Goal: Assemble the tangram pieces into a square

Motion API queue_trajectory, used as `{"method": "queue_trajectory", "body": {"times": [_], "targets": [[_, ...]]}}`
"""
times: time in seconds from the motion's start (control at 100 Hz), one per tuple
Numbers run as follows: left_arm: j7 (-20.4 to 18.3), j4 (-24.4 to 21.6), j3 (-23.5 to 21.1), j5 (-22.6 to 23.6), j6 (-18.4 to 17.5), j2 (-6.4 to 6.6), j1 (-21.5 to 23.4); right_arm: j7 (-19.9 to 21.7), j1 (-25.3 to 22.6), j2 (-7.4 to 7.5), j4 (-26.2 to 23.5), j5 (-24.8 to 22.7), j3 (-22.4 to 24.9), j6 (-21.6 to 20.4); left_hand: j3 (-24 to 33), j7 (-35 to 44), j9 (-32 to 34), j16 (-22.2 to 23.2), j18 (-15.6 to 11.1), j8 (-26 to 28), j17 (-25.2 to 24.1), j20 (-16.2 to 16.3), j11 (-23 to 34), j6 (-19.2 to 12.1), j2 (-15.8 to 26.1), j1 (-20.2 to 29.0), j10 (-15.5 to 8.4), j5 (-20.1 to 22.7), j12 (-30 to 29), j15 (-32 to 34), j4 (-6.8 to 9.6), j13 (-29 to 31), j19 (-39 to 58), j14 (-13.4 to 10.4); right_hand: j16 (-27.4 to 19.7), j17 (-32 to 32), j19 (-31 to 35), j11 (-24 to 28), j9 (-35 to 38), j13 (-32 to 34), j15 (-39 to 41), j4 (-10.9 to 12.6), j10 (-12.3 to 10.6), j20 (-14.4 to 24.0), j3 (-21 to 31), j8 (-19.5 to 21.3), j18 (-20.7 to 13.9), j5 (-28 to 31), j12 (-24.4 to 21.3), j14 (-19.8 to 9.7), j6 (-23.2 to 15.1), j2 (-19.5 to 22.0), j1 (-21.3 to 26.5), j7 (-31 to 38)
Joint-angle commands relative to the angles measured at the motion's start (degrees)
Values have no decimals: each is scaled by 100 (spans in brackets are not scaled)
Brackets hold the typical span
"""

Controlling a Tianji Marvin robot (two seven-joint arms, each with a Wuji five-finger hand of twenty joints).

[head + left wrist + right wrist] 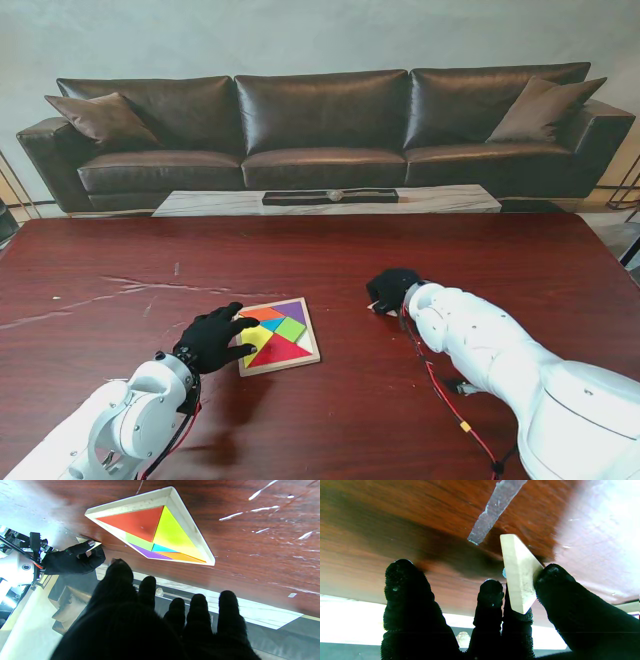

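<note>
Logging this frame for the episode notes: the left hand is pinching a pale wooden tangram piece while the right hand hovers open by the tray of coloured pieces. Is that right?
The hands are swapped. The right wrist view shows the right hand pinching the pale wooden tangram piece; the stand view shows the left hand open beside the tray of coloured pieces.

Table [120,330]: I see dark red wood, pale scratches at my left.
Sofa [320,130]: dark leather, beyond the table.
Cushions [100,118]: one at each sofa end.
Low marble table [420,200]: carries a dark tray [330,197], possibly holding a small ball.
</note>
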Motion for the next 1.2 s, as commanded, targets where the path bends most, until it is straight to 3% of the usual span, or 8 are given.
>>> {"method": "queue_trajectory", "body": {"times": [0.0, 0.03, 0.17, 0.38, 0.53, 0.78, 1.19], "targets": [[-13, -49, -3, -19, 21, -12, 20, 260, -275, 45, 60, -49, -116, -14, -74, -27, -30, 23, 39, 26, -6, -14, 3, -49, 222, 77, -130, -2, -23, 1, 197, 87, -26, -48, 83, -40, -37, -370, -75, 1373, 5431, -3, -179, -135, 334, -2, -404, 356, -303, -3493, -781, 314, -22, -338], [-19, -53, -6, -15, 25, -11, 23, 270, -272, 42, 65, -51, -134, -7, -74, -28, -29, 24, 39, 27, -5, -13, 3, -50, 217, 79, -131, 0, -23, 1, 197, 86, -27, -45, -76, -10, -87, -501, -18, 1458, 5145, 17, -134, -216, 359, 53, -449, 335, -503, -3464, -894, 330, -41, -338], [-14, -58, -12, -3, 35, -11, 31, 245, -288, -1, 140, -6, -116, -21, -69, -36, -9, 28, 33, 27, 6, -8, 22, -39, 174, 98, -133, -9, -13, 6, 201, 102, -29, -48, -426, 408, -42, -648, 503, 2238, 4454, 175, 593, -598, 531, -174, -650, 187, -1446, -3446, -1007, 164, -45, -140], [5, -46, -10, 14, 33, -13, 27, 128, -290, -38, 233, 21, -106, -146, -62, -55, -1, 31, 19, 23, 15, -8, 43, -48, 162, 108, -125, -40, -9, 13, 204, 106, -42, -51, -446, 874, -98, -714, 1022, 2794, 4094, 336, 849, -789, 661, -381, -806, 3, -2075, -3440, -1128, -55, 294, 59], [17, -46, -15, 21, 35, -14, 32, 30, -284, -22, 212, -7, -73, -233, -43, -55, 9, 34, 20, 24, 21, -3, 63, -49, 133, 163, -126, -47, -5, 24, 212, 123, -40, -67, -405, 1030, -126, -862, 1204, 2982, 3976, 355, 1060, -830, 709, -435, -825, -204, -2147, -3442, -1030, -48, 576, 221], [52, -66, -51, 51, 54, -18, 70, 229, -268, 99, -35, -52, 28, -227, -42, -56, 14, 33, 18, 23, 26, 0, 85, -64, 122, 198, -119, -76, -10, 31, 214, 128, -32, -69, -325, 1099, -141, -961, 1274, 3088, 3889, 342, 1300, -817, 628, -458, -736, -464, -2055, -3404, -834, 83, 1007, 424], [65, -75, -62, 71, 49, -19, 86, 413, -327, 325, -599, -168, 355, -130, -49, -54, 16, 30, 10, 22, 21, -1, 96, -72, 137, 217, -127, -92, -20, 38, 213, 125, -25, -74, -271, 1218, -65, -998, 1375, 3237, 3910, 269, 1370, -738, 690, -509, -641, -481, -1947, -3396, -654, 84, 1118, 497]]}}
